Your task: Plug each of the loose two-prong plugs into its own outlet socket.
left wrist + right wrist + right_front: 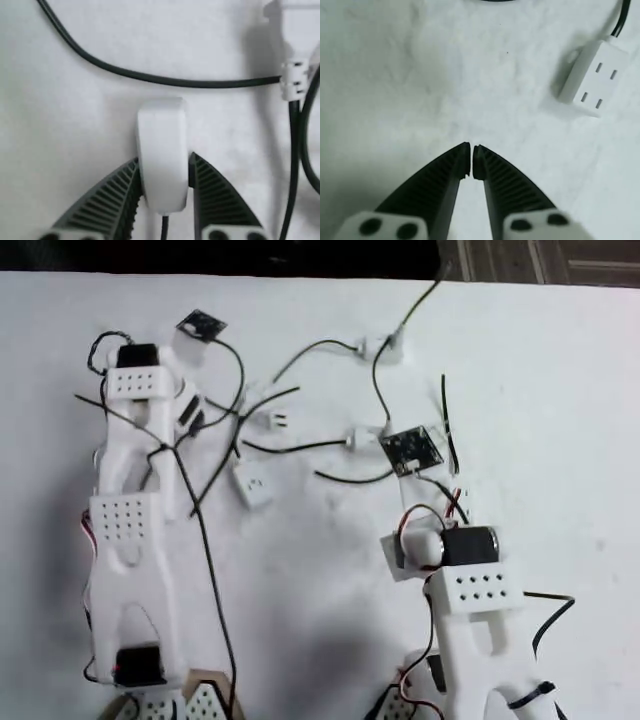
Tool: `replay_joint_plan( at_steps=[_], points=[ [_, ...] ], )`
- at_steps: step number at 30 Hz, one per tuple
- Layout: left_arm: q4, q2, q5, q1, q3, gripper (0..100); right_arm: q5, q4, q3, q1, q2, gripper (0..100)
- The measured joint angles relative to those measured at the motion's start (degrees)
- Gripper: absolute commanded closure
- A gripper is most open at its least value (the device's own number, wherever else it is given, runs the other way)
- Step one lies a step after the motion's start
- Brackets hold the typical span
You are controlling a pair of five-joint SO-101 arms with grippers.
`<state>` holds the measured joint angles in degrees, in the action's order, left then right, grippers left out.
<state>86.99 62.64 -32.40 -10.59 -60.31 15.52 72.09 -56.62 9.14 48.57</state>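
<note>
Over the table, a loose two-prong plug (276, 421) lay between the arms. Left wrist: the left gripper (164, 161) clamped a white outlet block (light, stiff, likely slick; hold its flat sides). Right wrist: the right gripper (471, 161) sat pressed together, empty, near an outlet socket (594, 80).

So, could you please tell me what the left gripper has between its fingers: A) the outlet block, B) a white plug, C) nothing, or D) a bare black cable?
A: in the left wrist view the left gripper is closed on the outlet block, with one ridged finger on each side.
</note>
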Motion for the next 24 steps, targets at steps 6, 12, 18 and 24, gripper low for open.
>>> replay_joint_plan(
  at_steps=[6, 12, 18, 24],
  points=[
    [2.2, 0.09, -0.18, 0.18, -0.35, 98, 0.0, 0.0, 0.0, 0.0, 0.0, 98.0],
    [9.58, -2.55, -0.44, 0.18, -0.35, 98, 0.0, 0.0, 0.0, -0.53, 0.0, 98.0],
    [14.59, -9.23, -0.44, 1.41, -0.35, 98, 0.0, 0.0, 0.0, -4.75, 0.0, 98.0],
    [14.95, -16.7, 2.02, 4.4, 7.12, 98, 0.0, 0.0, 0.0, -8.0, 0.0, 98.0]
  ],
)
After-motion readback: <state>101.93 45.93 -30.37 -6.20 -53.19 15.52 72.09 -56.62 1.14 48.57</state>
